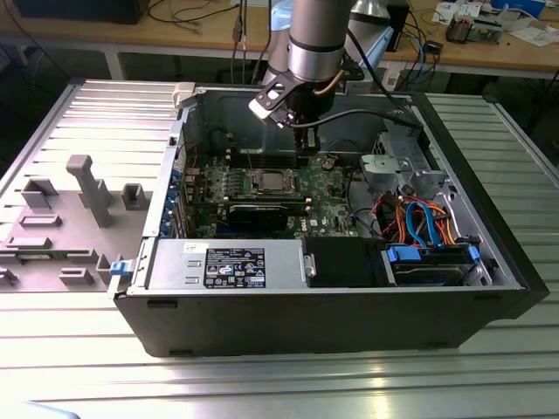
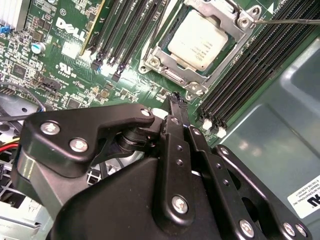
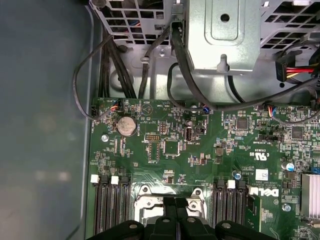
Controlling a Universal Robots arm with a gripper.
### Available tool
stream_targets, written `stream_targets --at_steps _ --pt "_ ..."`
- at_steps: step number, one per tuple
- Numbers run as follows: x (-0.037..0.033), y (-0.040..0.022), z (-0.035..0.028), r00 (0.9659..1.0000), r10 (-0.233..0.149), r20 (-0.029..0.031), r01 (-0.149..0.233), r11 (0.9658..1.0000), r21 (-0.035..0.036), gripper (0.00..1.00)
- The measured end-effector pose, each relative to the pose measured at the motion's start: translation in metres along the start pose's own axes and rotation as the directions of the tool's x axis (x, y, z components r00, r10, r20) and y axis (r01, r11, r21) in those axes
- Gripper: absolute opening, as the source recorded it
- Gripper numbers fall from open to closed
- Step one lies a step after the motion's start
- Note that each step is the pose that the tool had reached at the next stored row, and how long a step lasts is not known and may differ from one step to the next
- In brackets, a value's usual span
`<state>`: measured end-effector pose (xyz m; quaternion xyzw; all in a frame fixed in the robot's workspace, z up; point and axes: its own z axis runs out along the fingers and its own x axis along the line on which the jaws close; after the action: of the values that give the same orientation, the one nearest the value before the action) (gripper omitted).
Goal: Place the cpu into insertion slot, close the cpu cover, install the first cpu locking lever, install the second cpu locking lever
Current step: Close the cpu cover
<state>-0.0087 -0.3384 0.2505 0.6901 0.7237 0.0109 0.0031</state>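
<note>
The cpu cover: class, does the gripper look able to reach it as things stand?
Probably yes: in the second wrist view the gripper hangs close above the board beside the cpu cover, with nothing standing between them.

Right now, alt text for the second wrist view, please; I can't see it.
The cpu lies framed by the silvery cpu cover, between black memory slots. The black gripper, shut and empty, has its tip just short of the cover.

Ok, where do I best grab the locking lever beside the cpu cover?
Take the lever by its thin straight rod where it runs free over the memory slots, probably from above, pinching across the rod; near the cover the metal crowds it.
</note>
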Motion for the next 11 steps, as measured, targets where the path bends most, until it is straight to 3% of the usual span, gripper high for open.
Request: stream_targets --at_steps 7,9,11 --pt "0.0001 -0.0011 0.0013 1.0 0.0 -0.0005 0.0 1.0 -0.0003 0.11" --pt "0.0003 -0.0071 0.0032 1.0 0.0 -0.0002 0.0 1.0 -0.0002 0.11" --pt "0.0009 -0.0193 0.0056 1.0 0.0 -0.0001 0.0 1.0 -0.0002 0.11"
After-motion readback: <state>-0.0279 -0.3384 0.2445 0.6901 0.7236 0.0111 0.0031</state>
